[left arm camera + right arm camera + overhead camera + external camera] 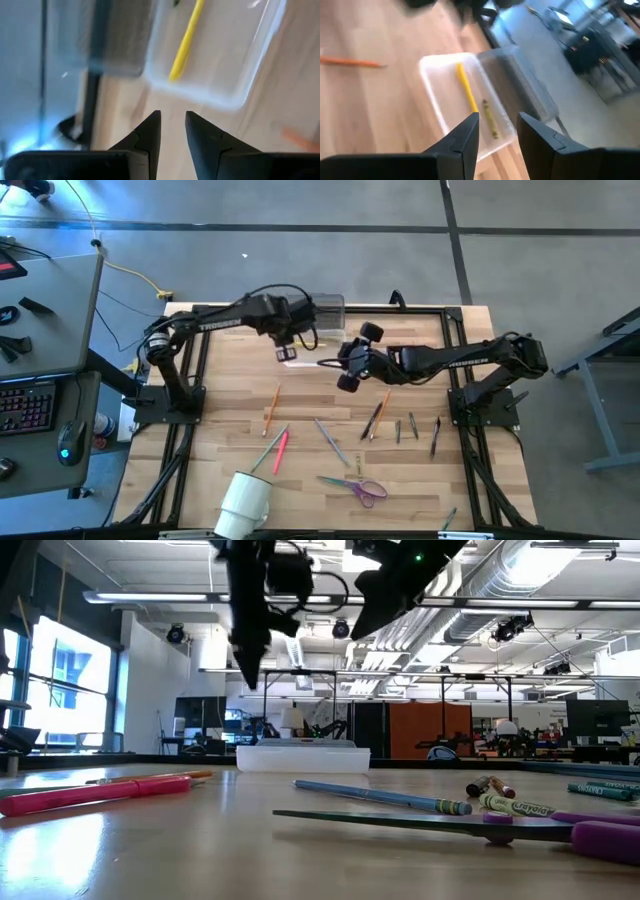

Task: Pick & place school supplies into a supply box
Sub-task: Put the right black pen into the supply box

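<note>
The box (pixel 300 356) sits at the surface's (pixel 220 410) far edge, a pencil and a crayon inside. Above it, left hand (pixel 287 340) and right hand (pixel 347 366) hover apart, empty. Judging so, next comes fetching another pencil (pixel 271 410).

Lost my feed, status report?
Left gripper and right gripper open, empty, over supply box. Yellow pencil inside. Nothing blocking.

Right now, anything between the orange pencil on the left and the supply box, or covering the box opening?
Nothing visible. The orange pencil lies alone on bare wood, and the table up to the supply box is clear. The lid is swung open to the side; only a yellow pencil and a crayon lie inside. Left gripper hangs over it, empty.
</note>
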### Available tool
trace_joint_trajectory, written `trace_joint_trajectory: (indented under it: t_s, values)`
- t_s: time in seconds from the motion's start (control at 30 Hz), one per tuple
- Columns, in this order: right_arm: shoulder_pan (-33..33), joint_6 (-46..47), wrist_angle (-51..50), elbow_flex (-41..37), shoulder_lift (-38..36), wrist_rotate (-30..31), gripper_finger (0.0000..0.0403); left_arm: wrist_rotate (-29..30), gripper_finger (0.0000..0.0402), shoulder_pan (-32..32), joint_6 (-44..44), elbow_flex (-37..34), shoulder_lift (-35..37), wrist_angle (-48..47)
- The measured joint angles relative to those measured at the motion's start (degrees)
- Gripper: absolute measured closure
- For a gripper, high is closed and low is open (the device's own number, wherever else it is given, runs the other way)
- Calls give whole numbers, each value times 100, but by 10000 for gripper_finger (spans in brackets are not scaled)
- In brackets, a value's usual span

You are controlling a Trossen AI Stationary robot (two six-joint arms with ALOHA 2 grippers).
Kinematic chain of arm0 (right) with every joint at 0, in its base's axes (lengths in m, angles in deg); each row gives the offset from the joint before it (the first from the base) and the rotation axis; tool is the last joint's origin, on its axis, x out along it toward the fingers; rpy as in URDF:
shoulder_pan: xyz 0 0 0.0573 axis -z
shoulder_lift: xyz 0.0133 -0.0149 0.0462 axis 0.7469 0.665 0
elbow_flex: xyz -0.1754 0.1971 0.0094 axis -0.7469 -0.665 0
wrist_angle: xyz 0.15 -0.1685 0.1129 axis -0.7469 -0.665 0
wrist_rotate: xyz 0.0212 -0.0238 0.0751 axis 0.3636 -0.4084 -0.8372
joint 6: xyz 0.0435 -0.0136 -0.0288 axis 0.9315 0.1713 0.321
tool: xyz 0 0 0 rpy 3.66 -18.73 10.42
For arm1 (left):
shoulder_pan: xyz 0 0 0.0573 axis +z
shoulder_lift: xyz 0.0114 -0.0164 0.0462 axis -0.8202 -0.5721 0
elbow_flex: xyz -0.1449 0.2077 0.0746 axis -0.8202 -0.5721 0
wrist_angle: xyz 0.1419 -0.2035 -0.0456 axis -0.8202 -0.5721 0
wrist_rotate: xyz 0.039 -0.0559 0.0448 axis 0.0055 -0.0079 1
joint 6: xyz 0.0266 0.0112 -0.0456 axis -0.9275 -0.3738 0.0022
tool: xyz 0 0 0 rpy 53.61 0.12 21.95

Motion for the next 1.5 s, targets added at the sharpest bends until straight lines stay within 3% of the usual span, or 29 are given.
trace_joint_trajectory:
  t_s: [0.17,0.33,0.47,0.6,0.7,0.83,0.97,1.07,1.23,1.5]
  values:
    - [0,-229,202,0,8,-333,285,173,277,0,1023,975,264,-1666]
    - [26,338,173,0,20,-627,285,134,277,0,1883,678,1140,-1971]
    - [26,1011,57,-119,17,-655,285,117,277,-105,2641,-474,2320,-1487]
    - [31,964,2,-409,20,-582,285,-149,277,-537,3975,-2322,3587,-267]
    - [70,682,82,-616,18,-519,285,-760,277,-896,5090,-3576,4343,498]
    - [202,597,143,-807,6,-523,285,-1892,277,-1192,5925,-4678,4890,1105]
    - [392,591,129,-925,2,-532,285,-2916,277,-1250,6027,-5148,4963,1188]
    - [552,599,91,-953,1,-536,285,-3275,277,-1250,6021,-5276,4970,1226]
    - [706,836,134,-955,0,-733,285,-3078,277,-1244,5606,-5324,4763,1154]
    - [715,456,877,-955,0,-894,285,-2171,277,-1244,5104,-5325,4622,849]
